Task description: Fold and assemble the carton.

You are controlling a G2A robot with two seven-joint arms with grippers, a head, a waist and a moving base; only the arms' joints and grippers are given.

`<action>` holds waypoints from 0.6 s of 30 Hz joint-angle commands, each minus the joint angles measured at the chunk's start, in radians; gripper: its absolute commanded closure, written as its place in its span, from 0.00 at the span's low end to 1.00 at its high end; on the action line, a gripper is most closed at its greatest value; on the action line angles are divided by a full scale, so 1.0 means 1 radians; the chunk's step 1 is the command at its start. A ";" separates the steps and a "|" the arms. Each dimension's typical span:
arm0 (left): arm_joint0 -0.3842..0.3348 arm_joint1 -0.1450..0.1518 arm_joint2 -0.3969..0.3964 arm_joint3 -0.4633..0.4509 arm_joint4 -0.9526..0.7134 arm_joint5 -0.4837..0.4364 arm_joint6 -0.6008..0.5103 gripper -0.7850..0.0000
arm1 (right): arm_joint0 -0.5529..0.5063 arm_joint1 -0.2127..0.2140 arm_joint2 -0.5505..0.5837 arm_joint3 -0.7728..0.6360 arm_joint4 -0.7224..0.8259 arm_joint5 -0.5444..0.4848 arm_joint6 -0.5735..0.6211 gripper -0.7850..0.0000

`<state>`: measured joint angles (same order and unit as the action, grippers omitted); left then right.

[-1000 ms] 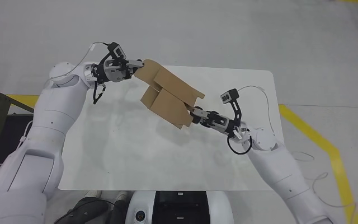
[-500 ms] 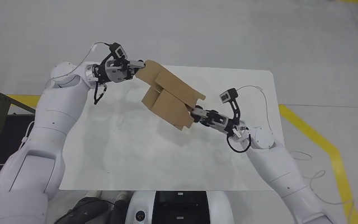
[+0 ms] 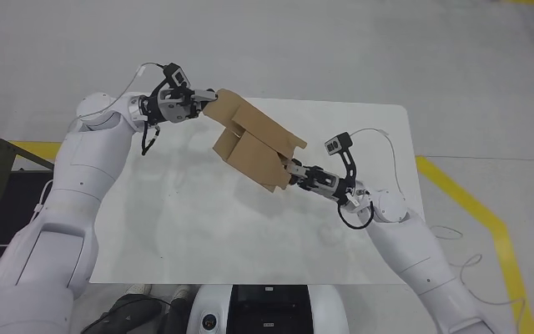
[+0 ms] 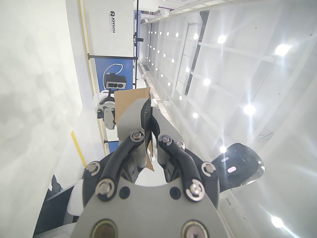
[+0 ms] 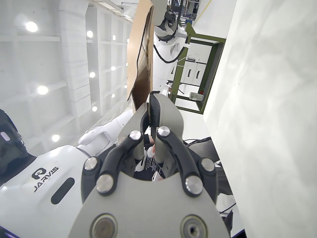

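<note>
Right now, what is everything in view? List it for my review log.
carton: one, brown, over the table's far half, held at both ends.
table: one, white, in front of the robot.
floor line: two stretches, yellow, either side of the table.
frame: one, green, beyond the table's left side.
left gripper: one, grey and black, shut on the carton's far-left end.
right gripper: one, grey and black, shut on the carton's near-right end.

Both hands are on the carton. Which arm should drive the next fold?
Right, likely. The right hand pinches the carton at its end over the middle of the table, with room to push. The left hand grips the opposite end at the table's far edge, better as an anchor.
</note>
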<state>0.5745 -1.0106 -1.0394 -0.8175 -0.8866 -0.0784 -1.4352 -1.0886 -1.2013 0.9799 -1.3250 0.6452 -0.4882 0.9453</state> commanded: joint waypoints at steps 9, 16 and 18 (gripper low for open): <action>-0.006 -0.004 -0.016 0.012 0.016 -0.004 0.002 1.00 | -0.007 -0.001 0.021 -0.011 -0.009 -0.007 0.005 1.00; -0.011 0.001 -0.047 0.029 0.018 0.006 0.016 0.00 | -0.024 0.005 0.054 -0.035 -0.090 -0.027 -0.032 1.00; -0.010 0.002 -0.056 0.028 0.015 0.010 0.016 0.00 | -0.031 0.007 0.060 -0.049 -0.119 -0.028 -0.044 1.00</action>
<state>0.5635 -1.0092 -1.0913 -0.7881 -0.8703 -0.0709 -1.4182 -1.1163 -1.1953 1.0373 -1.3670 0.5403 -0.5165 0.9070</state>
